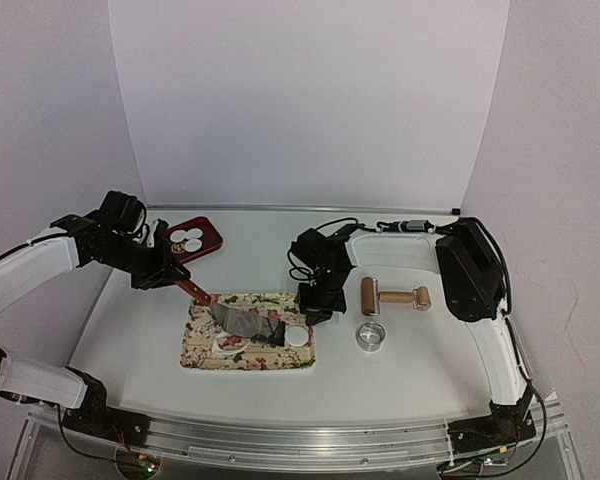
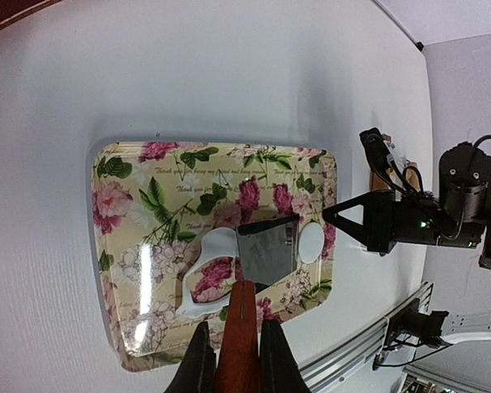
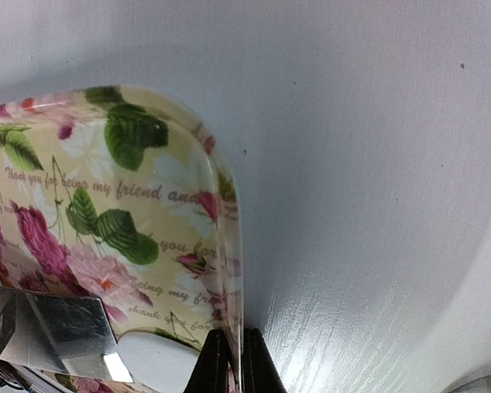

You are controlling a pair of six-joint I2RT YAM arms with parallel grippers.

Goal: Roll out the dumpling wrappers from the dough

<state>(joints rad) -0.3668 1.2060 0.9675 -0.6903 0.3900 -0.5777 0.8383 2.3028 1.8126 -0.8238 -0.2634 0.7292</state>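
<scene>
A: White wood-grain bench (image 1: 410, 370), plain pale walls (image 1: 310, 100). The white dough (image 2: 215, 242)?

B: Thin ragged sheet with a hole, on the floral rectangular tray (image 2: 131, 188), just ahead of the left hand (image 2: 236, 348), which grips a red-handled steel scraper (image 2: 268, 250). The right hand (image 3: 229, 360) pinches the tray's rim.

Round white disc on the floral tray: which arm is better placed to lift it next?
Right, probably. The left end effector grips the brown-handled flat metal scraper, whose blade lies beside the round white disc. The right end effector pinches the rim of the floral rectangular tray.
</scene>
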